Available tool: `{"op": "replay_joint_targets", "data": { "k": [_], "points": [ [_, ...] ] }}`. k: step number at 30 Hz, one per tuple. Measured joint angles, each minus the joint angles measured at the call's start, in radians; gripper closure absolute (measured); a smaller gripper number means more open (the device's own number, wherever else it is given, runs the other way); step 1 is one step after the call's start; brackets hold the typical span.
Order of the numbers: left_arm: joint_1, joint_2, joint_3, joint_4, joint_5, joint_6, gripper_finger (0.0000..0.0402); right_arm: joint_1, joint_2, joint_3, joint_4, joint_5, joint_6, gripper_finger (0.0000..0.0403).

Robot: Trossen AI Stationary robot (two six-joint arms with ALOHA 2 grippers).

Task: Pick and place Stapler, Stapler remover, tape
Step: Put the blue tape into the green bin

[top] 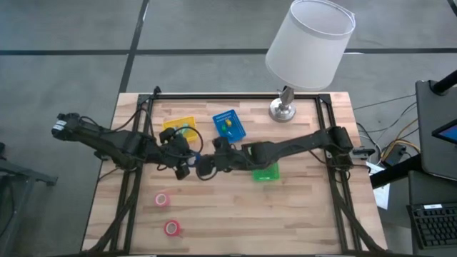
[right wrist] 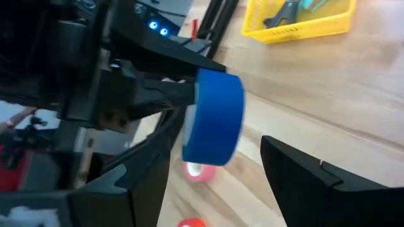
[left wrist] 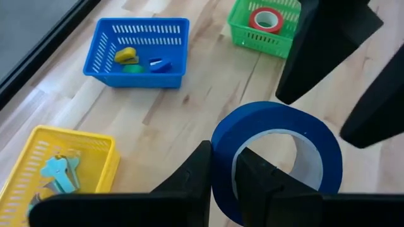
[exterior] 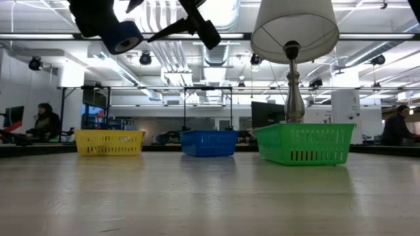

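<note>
From above, the two arms meet over the middle of the wooden table (top: 300, 207). The left gripper (top: 183, 168) and the right gripper (top: 207, 165) sit close together, with dark cables between them; the roll they carry is hard to make out here. Two red tape rolls (top: 161, 200) lie flat on the table nearer the front edge, the second (top: 172, 228) just beyond the first. Behind the arms stand a yellow tray and a blue tray, and a lamp (top: 308, 50) at the back; a green tray sits partly under the right arm.

From table height, the blue tape roll (exterior: 123, 36) hangs well above the surface, high over the yellow tray (exterior: 109, 141).

In the left wrist view, the left gripper's fingers (left wrist: 196, 176) are closed on the rim of the blue roll (left wrist: 278, 161), one inside the pale core, one outside. It is a wide ring, held on edge. Another red roll (left wrist: 266, 19) rests in the green tray (left wrist: 252, 39).

In the right wrist view, the right gripper's fingers (right wrist: 315, 183) stand wide apart, on either side of the blue roll (right wrist: 214, 116), probably not touching it.
</note>
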State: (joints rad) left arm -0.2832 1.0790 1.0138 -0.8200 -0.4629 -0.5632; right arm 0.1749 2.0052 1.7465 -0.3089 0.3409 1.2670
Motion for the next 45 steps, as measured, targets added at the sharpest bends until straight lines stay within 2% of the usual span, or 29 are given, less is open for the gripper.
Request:
{"op": "replay_joint_targets", "data": {
  "k": [17, 40, 45],
  "points": [
    [0.000, 0.000, 0.000, 0.000, -0.008, 0.008, 0.0349, -0.019, 0.004, 0.003, 0.006, -0.049, -0.012, 0.0198],
    [0.000, -0.001, 0.003, 0.021, -0.012, 0.020, 0.0348, -0.030, 0.004, 0.003, 0.032, -0.070, -0.059, 0.0293],
    [-0.001, -0.001, 0.003, 0.022, -0.010, 0.016, 0.0348, -0.032, 0.004, 0.003, 0.025, -0.080, -0.070, 0.0300]
  ]
}}
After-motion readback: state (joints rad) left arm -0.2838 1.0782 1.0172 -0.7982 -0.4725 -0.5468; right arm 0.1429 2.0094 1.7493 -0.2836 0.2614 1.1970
